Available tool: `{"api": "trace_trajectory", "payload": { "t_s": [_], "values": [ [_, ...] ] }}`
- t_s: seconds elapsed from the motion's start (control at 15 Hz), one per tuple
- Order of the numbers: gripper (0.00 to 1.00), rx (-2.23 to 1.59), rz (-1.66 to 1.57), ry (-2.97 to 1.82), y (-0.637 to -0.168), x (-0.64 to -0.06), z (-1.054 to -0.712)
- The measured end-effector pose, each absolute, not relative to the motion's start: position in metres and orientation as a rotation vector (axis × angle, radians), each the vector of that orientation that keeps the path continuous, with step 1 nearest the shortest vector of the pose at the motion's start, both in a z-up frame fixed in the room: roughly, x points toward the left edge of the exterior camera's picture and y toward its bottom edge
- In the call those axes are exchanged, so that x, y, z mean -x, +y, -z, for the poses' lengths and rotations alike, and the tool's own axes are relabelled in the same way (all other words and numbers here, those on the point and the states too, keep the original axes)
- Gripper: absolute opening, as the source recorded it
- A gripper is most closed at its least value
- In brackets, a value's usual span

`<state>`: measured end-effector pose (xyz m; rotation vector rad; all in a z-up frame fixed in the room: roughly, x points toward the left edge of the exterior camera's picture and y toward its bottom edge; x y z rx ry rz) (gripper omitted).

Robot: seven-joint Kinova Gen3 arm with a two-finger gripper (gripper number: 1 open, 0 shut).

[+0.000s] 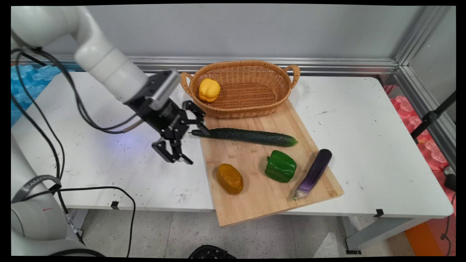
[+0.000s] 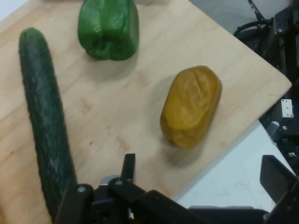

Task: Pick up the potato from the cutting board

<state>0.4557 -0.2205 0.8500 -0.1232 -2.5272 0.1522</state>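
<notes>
- In the main view, the gripper [image 1: 196, 145] is seen at the left edge of the wooden cutting board [image 1: 255, 174], above the white table [image 1: 364, 120], with its two fingers spread wide and nothing held between them.
- One finger is seen right at the stem end of the cucumber [image 1: 247, 136]; whether they touch cannot be told.
- The cucumber is laid across the board, just in front of the wicker basket [image 1: 247, 105], in which a yellow pepper [image 1: 209, 90] is held at the left end.
- An orange-brown potato-like item [image 1: 229, 178], a green pepper [image 1: 280, 166] and an eggplant [image 1: 315, 173] are spread over the nearer half of the board.
- In the hand view, the gripper [image 2: 201, 186] is shown open at the bottom edge, with the cucumber [image 2: 44, 126] at left, the green pepper [image 2: 108, 29] at the top and the orange-brown item [image 2: 190, 106] ahead on the board [image 2: 117, 107].
</notes>
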Motion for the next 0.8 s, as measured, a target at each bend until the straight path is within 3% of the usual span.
{"api": "trace_trajectory", "payload": {
  "t_s": [0.8],
  "values": [
    [1.0, 0.259, -0.03, -2.506, -0.26, -0.402, -0.785]
  ]
}}
